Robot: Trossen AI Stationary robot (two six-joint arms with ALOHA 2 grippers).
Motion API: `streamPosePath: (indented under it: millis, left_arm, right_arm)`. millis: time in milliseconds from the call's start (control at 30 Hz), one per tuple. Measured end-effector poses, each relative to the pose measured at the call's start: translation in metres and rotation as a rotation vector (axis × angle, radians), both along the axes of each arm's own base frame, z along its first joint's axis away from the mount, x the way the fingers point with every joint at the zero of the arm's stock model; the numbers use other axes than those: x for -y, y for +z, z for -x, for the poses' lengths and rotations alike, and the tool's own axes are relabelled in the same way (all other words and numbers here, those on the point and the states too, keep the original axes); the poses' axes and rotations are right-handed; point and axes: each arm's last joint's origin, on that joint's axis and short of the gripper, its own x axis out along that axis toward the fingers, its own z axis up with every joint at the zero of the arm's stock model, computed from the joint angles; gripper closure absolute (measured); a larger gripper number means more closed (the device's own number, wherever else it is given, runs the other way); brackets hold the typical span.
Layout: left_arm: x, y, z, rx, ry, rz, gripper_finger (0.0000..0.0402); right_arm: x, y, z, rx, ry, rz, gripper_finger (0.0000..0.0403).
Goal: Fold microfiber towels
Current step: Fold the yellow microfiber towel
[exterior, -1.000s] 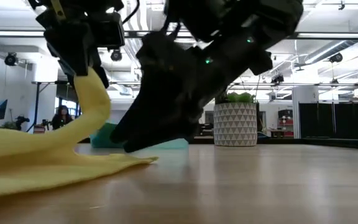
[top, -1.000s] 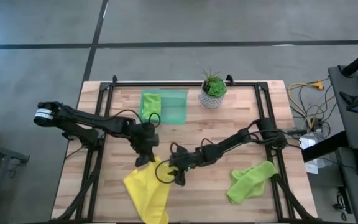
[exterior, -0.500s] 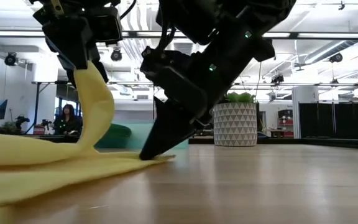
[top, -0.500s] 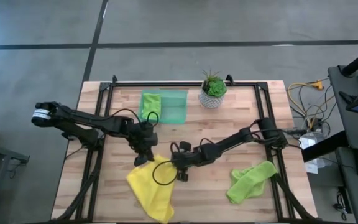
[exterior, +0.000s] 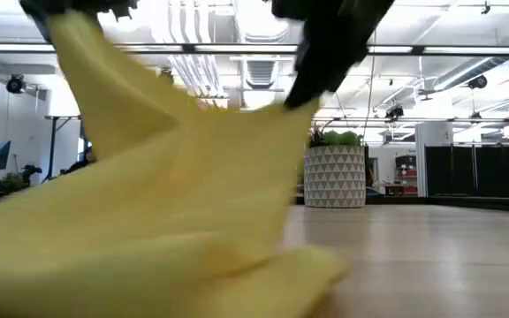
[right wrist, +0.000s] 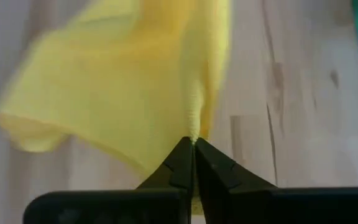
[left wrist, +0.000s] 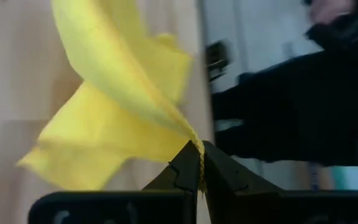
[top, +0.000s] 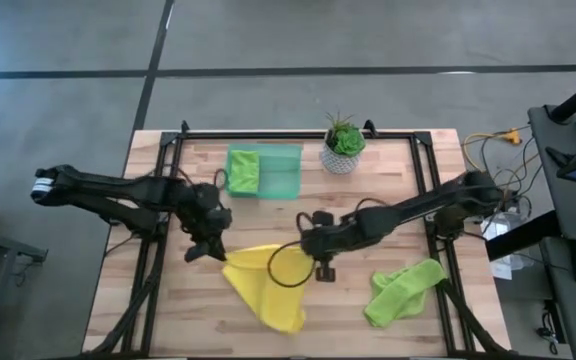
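A yellow microfiber towel (top: 268, 285) is held up between my two grippers over the table's near middle. My left gripper (top: 211, 252) is shut on its left corner, and my right gripper (top: 318, 264) is shut on its right corner. The cloth sags between them, and its lower part (exterior: 193, 274) rests on the wood. A lime green towel (top: 404, 290) lies crumpled near the right front. Another lime green towel (top: 243, 168) lies folded in the green tray (top: 286, 172). My left gripper pinches a corner of the yellow towel (left wrist: 197, 149) between its two fingertips. The cloth rises to the grip and falls away from it toward the table. My right gripper pinches another corner of the towel (right wrist: 194, 134) between its fingertips, with the cloth gathered into a narrow ridge at the grip. That corner is lifted clear (exterior: 300, 99) and the towel hangs below it.
A potted plant (top: 343, 148) in a white patterned pot stands at the far middle, next to the tray. Black frame rails (top: 298, 133) run along the table's far edge and sides. Bare wood shows between the yellow towel and the tray.
My right gripper has shut on the yellow towel's corner at the table, then risen and gone toward the right edge. My left gripper has gone toward the left edge with its corner. The towel has been lifted and spread out between them, its lower part staying on the table.
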Motion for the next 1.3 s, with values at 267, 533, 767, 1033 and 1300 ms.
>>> streamPosePath:
  millis: [267, 533, 767, 1033, 1300]
  left_arm:
    - [0.007, 0.066, 0.029, 0.172, -0.002, 0.293, 0.0402]
    - [0.022, 0.137, 0.032, 0.427, -0.017, 0.688, 0.0402]
    - [0.061, 0.144, 0.009, 0.305, -0.155, 0.712, 0.0402]
    - [0.06, 0.125, -0.007, 0.274, -0.189, 0.583, 0.0402]
    - [0.009, 0.071, -0.006, 0.073, 0.044, 0.102, 0.0402]
  right_arm:
    - [-0.011, 0.114, 0.062, 0.277, 0.005, -0.206, 0.0394]
    - [-0.038, 0.204, 0.089, 0.457, 0.084, -0.477, 0.0394]
    - [-0.054, 0.242, 0.09, 0.448, 0.146, -0.621, 0.0394]
    - [-0.05, 0.224, 0.085, 0.223, 0.169, -0.595, 0.0394]
    - [0.006, 0.15, 0.078, -0.012, 0.021, -0.39, 0.0394]
